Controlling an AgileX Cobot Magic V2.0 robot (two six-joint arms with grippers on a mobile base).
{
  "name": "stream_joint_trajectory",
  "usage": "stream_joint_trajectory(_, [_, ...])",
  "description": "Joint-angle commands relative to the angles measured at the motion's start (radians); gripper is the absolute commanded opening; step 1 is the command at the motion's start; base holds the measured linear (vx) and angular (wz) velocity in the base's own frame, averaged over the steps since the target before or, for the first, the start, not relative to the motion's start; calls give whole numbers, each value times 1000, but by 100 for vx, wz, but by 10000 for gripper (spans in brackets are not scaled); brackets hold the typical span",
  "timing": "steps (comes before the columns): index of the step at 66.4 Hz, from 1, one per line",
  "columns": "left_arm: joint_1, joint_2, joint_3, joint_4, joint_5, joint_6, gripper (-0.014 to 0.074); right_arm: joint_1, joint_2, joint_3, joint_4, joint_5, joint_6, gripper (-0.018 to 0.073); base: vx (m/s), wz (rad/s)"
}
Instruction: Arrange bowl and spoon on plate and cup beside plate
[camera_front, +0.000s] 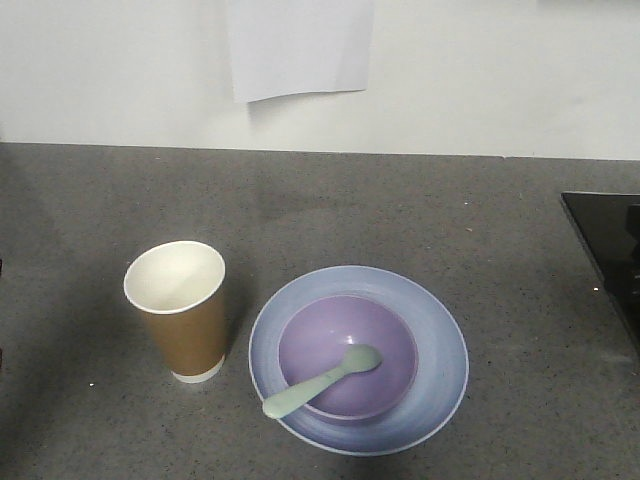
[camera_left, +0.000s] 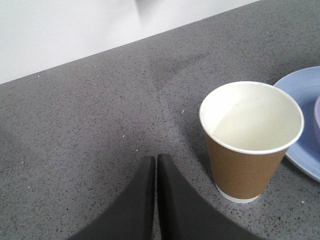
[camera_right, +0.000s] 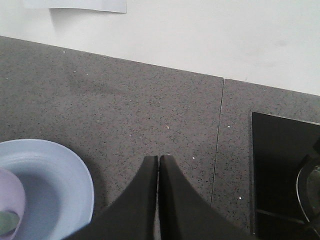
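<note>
Purple bowl (camera_front: 347, 355) holds spoon (camera_front: 320, 382) — cup (camera_front: 178, 310) empty.

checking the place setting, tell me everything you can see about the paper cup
The cup is a tapered brown paper cup with a white inside, a rolled white rim and a white band at its base. It stands upright and looks empty. It sits on the grey speckled counter, just left of the pale blue plate; from the left wrist view it appears close to the plate's edge, though contact cannot be told. Nothing grips it: the left pincer is shut and stands apart from it.
</note>
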Motion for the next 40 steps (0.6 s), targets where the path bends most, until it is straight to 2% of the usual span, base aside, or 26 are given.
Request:
stream_joint_trajectory(1, [-8, -4, -26, -15, -67, 4, -8, -6, 1, -25, -9, -71, 1, -6, 0, 0])
stream_joint_trajectory(10, [-7, -24, 0, -15, -92, 2, -8, -6, 1, -25, -9, -71, 1, -6, 0, 0])
stream_joint_trajectory(14, [-7, -45, 56, -16, -156, 2, -8, -6, 1, -25, -9, -71, 1, -6, 0, 0])
stream_joint_trajectory(17, [-7, -66, 122, -18, -229, 2, -8, -6, 1, -25, -9, -70, 1, -6, 0, 0])
stream_joint_trajectory(29, [-7, -219, 460, -28, -682, 1, -8, -6, 1, -25, -9, -70, 1, -6, 0, 0])
stream_joint_trajectory(34, [-7, -279, 586, -28, -806, -11, -8, -6, 1, -25, -9, -70, 1, -6, 0, 0])
stream_joint_trajectory(40, [3, -361, 702, -46, -934, -65, -8, -6, 1, -25, -9, -70, 1, -6, 0, 0])
